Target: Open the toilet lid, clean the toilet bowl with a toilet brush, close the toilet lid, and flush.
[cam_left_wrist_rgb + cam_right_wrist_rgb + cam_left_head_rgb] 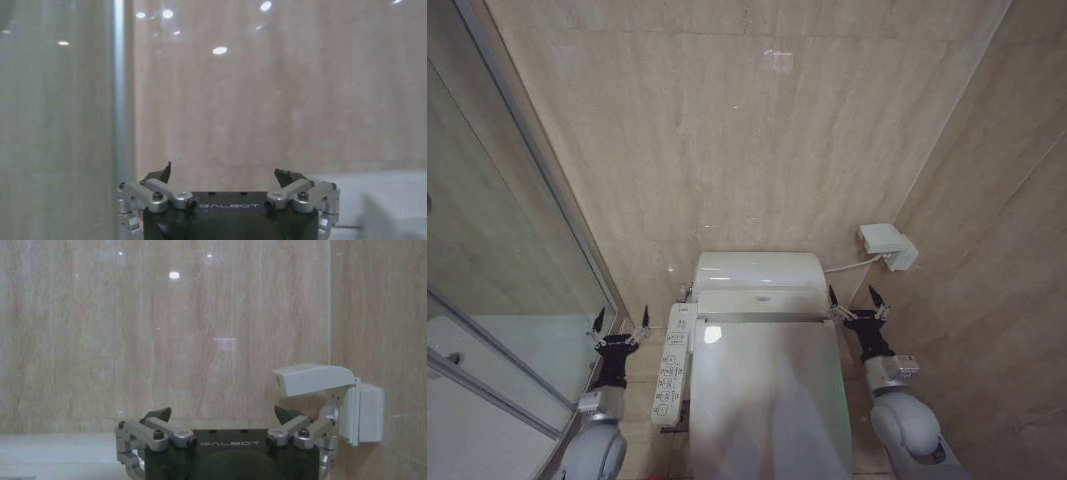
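The toilet lid [762,400] is a glossy white cover lying shut. It hides the toilet bowl. A long white button panel [672,365] runs along the toilet's left side, and the white rear unit [759,272] sits against the wall. My left gripper [620,322] hangs open just left of the panel, fingers pointing at the wall, holding nothing [227,175]. On the other side of the toilet, my right gripper [857,300] is open and empty [222,414], level with the lid's hinge. The toilet brush is out of view.
A glass shower door [507,250] with a metal frame stands close on the left, with the white shower tray [477,420] behind it. A white socket box [887,245] [327,400] with a cable is on the right wall. Beige tile walls close in behind and right.
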`<state>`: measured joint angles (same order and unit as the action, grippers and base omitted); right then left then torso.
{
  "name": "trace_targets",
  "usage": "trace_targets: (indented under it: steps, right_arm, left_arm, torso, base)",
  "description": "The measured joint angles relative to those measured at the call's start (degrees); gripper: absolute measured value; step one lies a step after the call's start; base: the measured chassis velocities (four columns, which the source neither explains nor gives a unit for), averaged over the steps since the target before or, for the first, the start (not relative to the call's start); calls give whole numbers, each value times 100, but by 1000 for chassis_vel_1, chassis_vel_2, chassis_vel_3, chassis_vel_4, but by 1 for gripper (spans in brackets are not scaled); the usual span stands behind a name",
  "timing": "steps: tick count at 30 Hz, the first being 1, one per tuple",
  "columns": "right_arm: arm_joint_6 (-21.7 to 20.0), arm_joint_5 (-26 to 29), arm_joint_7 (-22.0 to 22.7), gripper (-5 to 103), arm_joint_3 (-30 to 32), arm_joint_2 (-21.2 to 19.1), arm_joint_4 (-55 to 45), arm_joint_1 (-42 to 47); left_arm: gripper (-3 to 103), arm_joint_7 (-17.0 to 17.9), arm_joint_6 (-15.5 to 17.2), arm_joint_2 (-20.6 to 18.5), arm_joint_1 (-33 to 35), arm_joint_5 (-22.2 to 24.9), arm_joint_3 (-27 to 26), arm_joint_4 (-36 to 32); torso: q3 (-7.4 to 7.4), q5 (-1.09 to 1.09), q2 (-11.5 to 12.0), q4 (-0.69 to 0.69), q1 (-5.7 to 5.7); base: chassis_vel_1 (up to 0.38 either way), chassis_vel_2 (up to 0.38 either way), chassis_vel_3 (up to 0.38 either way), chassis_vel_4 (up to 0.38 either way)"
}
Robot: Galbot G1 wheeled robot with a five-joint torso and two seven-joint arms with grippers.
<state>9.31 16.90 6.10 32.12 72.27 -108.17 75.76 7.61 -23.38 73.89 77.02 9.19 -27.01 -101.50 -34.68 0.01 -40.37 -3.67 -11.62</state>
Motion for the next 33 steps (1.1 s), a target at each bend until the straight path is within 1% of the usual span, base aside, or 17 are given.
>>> trace_targets:
  steps: [1,4,7,11,13,14,15,17,21,33]
  right_arm:
    - [0,0,0,100,0,0,0,0]
    - [0,0,0,100,0,0,0,0]
    - [0,0,0,100,0,0,0,0]
    - [0,0,0,100,0,0,0,0]
    - [0,0,0,100,0,0,0,0]
    - [0,0,0,100,0,0,0,0]
    - [0,0,0,100,0,0,0,0]
    - [0,0,0,100,0,0,0,0]
    - [0,0,0,100,0,0,0,0]
    - [0,0,0,100,0,0,0,0]
  left_arm:
    - [99,-161,-169,20,10,-35,33,49]
    - [100,-210,-244,106,10,-84,97,123]
    - [100,-206,-251,172,14,-111,133,130]
    - [100,-110,-175,212,24,-161,152,80]
    - [100,152,-23,235,19,-207,162,-7]
    - [100,226,28,238,21,-228,169,-48]
    - [100,226,28,238,21,-228,169,-48]
    - [100,317,130,240,61,-302,182,-145]
    - [100,323,174,236,128,-363,191,-212]
    - [100,300,165,212,227,-377,176,-321]
  torso:
    - [0,0,0,0,0]
    - [0,-1,0,0,0]
    - [0,-1,0,0,-1]
    - [0,-1,0,0,-1]
    - [0,-1,0,0,-1]
    - [-1,-1,0,0,-1]
    - [-1,-1,0,0,-1]
    - [0,-1,0,0,-1]
    - [0,-1,0,1,-1]
    - [0,-1,0,0,-1]
  base:
    - [0,0,0,0]
    - [0,0,0,0]
    - [0,0,0,0]
    - [0,0,0,0]
    - [0,0,0,0]
    - [0,0,0,0]
    - [0,0,0,0]
    - [0,0,0,0]
    - [0,0,0,0]
    - [0,0,0,0]
